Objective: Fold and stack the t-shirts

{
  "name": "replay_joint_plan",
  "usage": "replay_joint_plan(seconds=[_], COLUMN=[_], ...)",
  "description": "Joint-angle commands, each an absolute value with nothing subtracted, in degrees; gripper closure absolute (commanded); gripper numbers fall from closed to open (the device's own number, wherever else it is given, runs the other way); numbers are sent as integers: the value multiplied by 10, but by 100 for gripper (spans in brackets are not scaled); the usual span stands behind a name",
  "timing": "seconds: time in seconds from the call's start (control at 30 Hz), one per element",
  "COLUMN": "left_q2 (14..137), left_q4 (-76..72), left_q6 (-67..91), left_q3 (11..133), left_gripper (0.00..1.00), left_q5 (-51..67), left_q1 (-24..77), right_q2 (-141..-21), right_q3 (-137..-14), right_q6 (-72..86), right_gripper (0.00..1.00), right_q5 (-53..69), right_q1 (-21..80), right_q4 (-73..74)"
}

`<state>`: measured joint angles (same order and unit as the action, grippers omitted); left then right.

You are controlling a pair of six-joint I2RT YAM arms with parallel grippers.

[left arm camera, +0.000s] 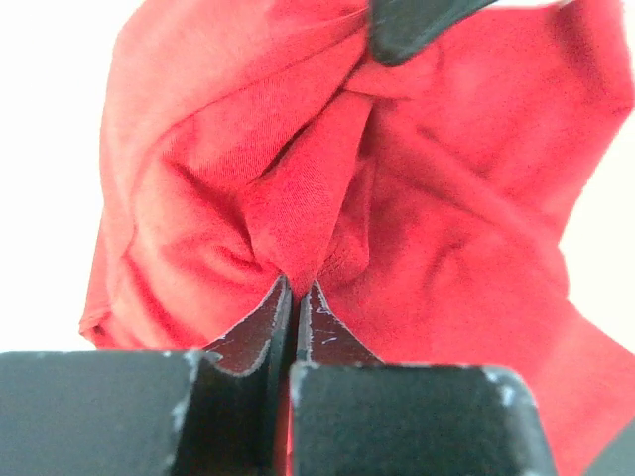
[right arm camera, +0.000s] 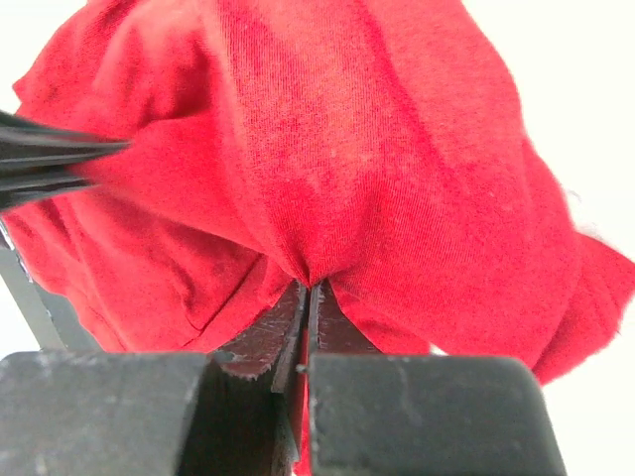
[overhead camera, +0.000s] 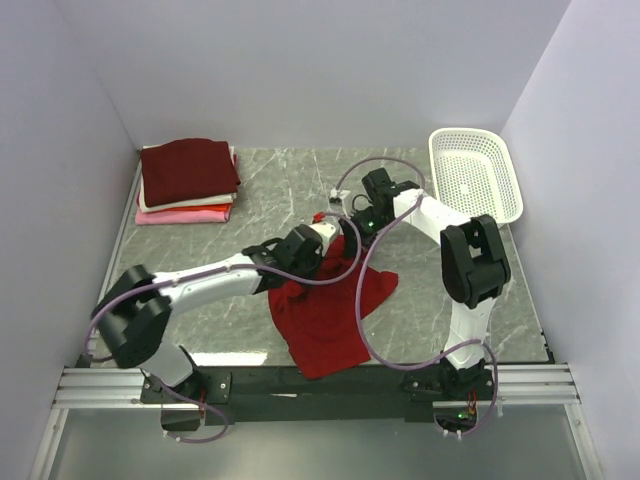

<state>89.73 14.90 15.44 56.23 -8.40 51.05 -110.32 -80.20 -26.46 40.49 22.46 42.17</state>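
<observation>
On the marble-patterned table [overhead camera: 450,270], both the left pincer [left arm camera: 295,297] and right pincer [right arm camera: 308,297] clamp puckered folds of the soft red t-shirt [overhead camera: 330,310].

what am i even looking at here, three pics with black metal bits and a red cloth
These are two robot arms bolted to the near edge of a marble-patterned table. The wide picture comes from a camera fixed above and behind them. The two close-ups come from small cameras on the wrists, each looking past its own claw.

The left claw and the right claw are both shut, each pinching a fold of the red t-shirt, which is bunched up in the middle of the table.

At the far left corner sits a stack of folded shirts, dark maroon on top, with white and pink beneath. At the far right is a white perforated basket.
</observation>
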Motion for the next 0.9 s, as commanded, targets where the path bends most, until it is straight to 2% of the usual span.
replay_joint_plan(seconds=[0.0, 0.13, 0.4, 0.53, 0.67, 0.8, 0.87], left_q2=[817, 788, 864, 886, 855, 764, 685], left_q4=[135, 146, 235, 223, 178, 122, 99], left_q6=[153, 121, 99, 131, 169, 192, 209], left_q3=[583, 661, 954, 1040, 1050, 951, 895], left_gripper=[97, 100, 100, 100, 100, 100, 100], left_q5=[-50, 34, 179, 250, 285, 239, 197], left_q1=[503, 497, 497, 497, 498, 498, 497], right_q2=[-1047, -991, -840, -786, -772, -830, -864], right_q3=[-844, -884, -976, -1023, -1100, -1175, -1214], right_q6=[-265, -278, -274, -265, -231, -186, -183], right_gripper=[100, 100, 100, 100, 100, 100, 100], right_q5=[398, 381, 346, 329, 358, 398, 388], right_q1=[204, 175, 99, 84, 84, 111, 170], right_q4=[441, 468, 471, 459, 440, 439, 455])
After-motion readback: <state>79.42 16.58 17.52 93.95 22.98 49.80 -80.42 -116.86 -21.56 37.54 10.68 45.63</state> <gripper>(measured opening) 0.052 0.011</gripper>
